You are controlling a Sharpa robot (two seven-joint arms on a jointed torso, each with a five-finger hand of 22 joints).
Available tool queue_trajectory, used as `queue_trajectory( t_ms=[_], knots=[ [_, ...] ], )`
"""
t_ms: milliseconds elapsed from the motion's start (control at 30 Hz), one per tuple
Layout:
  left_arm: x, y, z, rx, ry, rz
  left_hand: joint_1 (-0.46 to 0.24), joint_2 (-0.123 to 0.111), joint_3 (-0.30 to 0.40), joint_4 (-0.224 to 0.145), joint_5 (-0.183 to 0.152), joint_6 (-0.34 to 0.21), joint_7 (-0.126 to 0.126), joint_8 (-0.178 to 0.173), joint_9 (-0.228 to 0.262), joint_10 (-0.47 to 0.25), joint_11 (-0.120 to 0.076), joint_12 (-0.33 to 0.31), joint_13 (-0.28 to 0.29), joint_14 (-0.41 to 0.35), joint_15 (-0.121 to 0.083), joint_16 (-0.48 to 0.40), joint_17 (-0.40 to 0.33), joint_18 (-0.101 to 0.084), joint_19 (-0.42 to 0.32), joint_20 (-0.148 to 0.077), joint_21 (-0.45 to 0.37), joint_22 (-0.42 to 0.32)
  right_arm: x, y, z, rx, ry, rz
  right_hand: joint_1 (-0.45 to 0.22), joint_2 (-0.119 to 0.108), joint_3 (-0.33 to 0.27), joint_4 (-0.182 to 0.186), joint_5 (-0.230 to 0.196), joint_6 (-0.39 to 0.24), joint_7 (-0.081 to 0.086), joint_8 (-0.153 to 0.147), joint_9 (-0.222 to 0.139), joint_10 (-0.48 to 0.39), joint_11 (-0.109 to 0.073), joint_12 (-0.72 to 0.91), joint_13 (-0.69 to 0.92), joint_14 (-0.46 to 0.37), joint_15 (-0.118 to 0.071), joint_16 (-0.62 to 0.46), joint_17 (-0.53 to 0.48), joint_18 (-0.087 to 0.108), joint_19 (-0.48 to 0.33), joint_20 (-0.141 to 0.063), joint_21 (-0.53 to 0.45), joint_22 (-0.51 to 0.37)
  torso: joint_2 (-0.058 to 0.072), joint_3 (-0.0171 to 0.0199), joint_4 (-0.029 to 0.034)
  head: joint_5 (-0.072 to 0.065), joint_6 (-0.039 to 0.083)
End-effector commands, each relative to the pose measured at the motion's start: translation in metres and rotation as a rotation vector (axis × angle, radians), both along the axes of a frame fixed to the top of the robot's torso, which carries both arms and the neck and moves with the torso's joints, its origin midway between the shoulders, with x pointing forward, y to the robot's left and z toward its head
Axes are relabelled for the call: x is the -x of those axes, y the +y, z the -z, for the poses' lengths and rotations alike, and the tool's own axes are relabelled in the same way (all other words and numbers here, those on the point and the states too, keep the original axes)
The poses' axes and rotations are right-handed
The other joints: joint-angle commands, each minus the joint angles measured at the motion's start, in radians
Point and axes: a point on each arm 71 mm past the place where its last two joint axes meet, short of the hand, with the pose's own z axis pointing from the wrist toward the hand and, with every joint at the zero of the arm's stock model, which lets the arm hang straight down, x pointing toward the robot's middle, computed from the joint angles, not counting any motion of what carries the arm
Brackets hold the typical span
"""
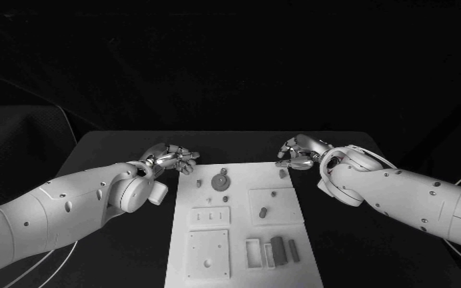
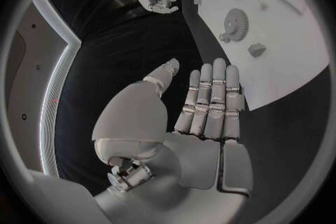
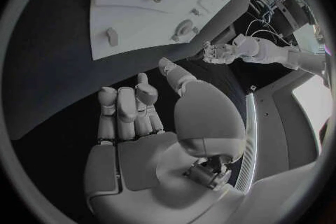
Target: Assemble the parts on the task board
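On task board (image 1: 240,235): no readable writing | gear (image 1: 222,181) unlabelled

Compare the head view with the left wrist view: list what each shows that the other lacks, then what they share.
Head view alone: the board's near end with its white blocks and the dark bars. Left wrist view alone: the left hand's open palm, fingers straight, holding nothing. Both: the board, the gear on it, and the right hand beside the board's far end.
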Motion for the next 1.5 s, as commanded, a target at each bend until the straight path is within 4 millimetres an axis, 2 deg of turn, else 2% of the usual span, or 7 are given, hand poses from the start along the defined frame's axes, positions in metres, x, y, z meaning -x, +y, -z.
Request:
queue_trajectory(
  t_ms=[33, 200, 300, 567, 733, 900, 1500],
  knots=[
    [0.002, -0.003, 0.003, -0.004, -0.003, 0.019, 0.0, 0.004, 0.002, 0.003, 0.003, 0.007, 0.002, 0.005, 0.001, 0.007, 0.001, 0.003, 0.002, 0.009, -0.001, -0.006, 0.001, 0.01, 0.005, 0.004, -0.005, 0.0, -0.002, -0.011, 0.009, 0.012, 0.096, 0.027, -0.019, -0.003, -0.001, 0.009, 0.002, 0.031, 0.024, -0.005, 0.001, 0.002, 0.0, -0.004, -0.003, -0.002, 0.003, -0.007, -0.002, 0.014, -0.006, 0.003, 0.098, -0.002, -0.011, 0.0062, -0.0076, -0.001, -0.005],
    [0.005, -0.003, 0.007, -0.002, 0.004, 0.023, -0.001, 0.003, 0.002, 0.004, 0.003, 0.008, 0.002, 0.005, 0.001, 0.009, 0.0, 0.004, 0.002, 0.009, -0.001, -0.006, 0.001, 0.01, 0.005, 0.004, -0.005, 0.0, -0.007, -0.03, 0.014, -0.035, 0.092, -0.048, -0.025, -0.012, -0.004, 0.001, 0.003, 0.018, 0.025, -0.017, -0.003, -0.026, 0.009, -0.025, -0.016, -0.026, 0.009, -0.025, -0.013, 0.011, -0.025, 0.004, 0.083, -0.009, -0.015, 0.0077, -0.0092, -0.009, -0.008],
    [0.006, -0.003, 0.008, -0.001, 0.005, 0.022, -0.001, 0.002, 0.001, 0.004, 0.003, 0.008, 0.003, 0.005, 0.001, 0.01, 0.0, 0.004, 0.002, 0.009, -0.001, -0.006, 0.001, 0.01, 0.005, 0.004, -0.005, 0.0, -0.011, -0.044, 0.014, -0.047, 0.047, -0.083, 0.0, -0.013, -0.002, -0.018, 0.003, -0.012, 0.024, -0.039, -0.01, -0.098, 0.038, -0.073, -0.043, -0.104, 0.031, -0.068, -0.032, -0.007, -0.091, 0.013, 0.039, -0.029, -0.012, 0.0073, -0.009, -0.014, -0.007],
    [0.007, -0.003, 0.009, 0.003, 0.003, 0.028, -0.002, 0.0, 0.0, 0.004, 0.002, 0.007, 0.003, 0.004, 0.001, 0.01, 0.0, 0.004, 0.002, 0.009, -0.001, -0.006, 0.002, 0.01, 0.005, 0.004, -0.006, 0.0, -0.018, -0.079, 0.036, -0.011, 0.014, -0.068, 0.065, -0.01, 0.007, -0.031, 0.003, -0.062, 0.009, -0.059, -0.02, -0.145, 0.066, -0.101, -0.067, -0.168, 0.056, -0.095, -0.046, -0.027, -0.149, 0.022, 0.008, -0.045, -0.009, 0.0071, -0.0086, -0.02, -0.006],
    [0.008, -0.004, 0.01, 0.008, 0.001, 0.035, -0.002, -0.001, 0.0, 0.004, 0.002, 0.007, 0.003, 0.003, 0.001, 0.01, 0.0, 0.003, 0.002, 0.008, -0.001, -0.007, 0.002, 0.01, 0.005, 0.004, -0.006, 0.0, -0.018, -0.079, 0.052, 0.045, 0.013, -0.084, 0.092, -0.012, 0.01, -0.034, 0.002, -0.08, 0.0, -0.063, -0.023, -0.148, 0.07, -0.101, -0.07, -0.174, 0.061, -0.095, -0.046, -0.03, -0.155, 0.023, 0.007, -0.047, -0.007, 0.0092, -0.0079, -0.021, -0.009],
    [0.009, -0.007, 0.012, 0.012, 0.004, 0.045, -0.002, -0.001, -0.001, 0.003, 0.002, 0.007, 0.003, 0.003, 0.0, 0.009, 0.001, 0.003, 0.002, 0.008, -0.001, -0.007, 0.001, 0.01, 0.004, 0.004, -0.006, 0.0, -0.02, -0.076, 0.063, 0.073, 0.002, -0.089, 0.118, -0.012, 0.013, -0.034, 0.002, -0.099, -0.011, -0.067, -0.026, -0.152, 0.073, -0.101, -0.074, -0.179, 0.065, -0.094, -0.047, -0.033, -0.159, 0.024, 0.007, -0.048, -0.008, 0.0069, -0.0059, -0.023, -0.014],
    [0.012, -0.008, 0.011, 0.018, 0.004, 0.054, -0.001, -0.003, -0.001, 0.002, 0.003, 0.006, 0.002, 0.002, 0.0, 0.008, 0.001, 0.002, 0.001, 0.007, 0.0, -0.008, 0.001, 0.01, 0.004, 0.004, -0.007, -0.001, -0.021, -0.063, 0.065, 0.047, 0.01, -0.122, 0.132, -0.014, 0.01, -0.03, 0.001, -0.126, -0.024, -0.073, -0.03, -0.154, 0.078, -0.1, -0.076, -0.182, 0.069, -0.092, -0.048, -0.037, -0.162, 0.025, 0.008, -0.049, -0.002, 0.0033, -0.0014, -0.024, -0.023]
  ],
)
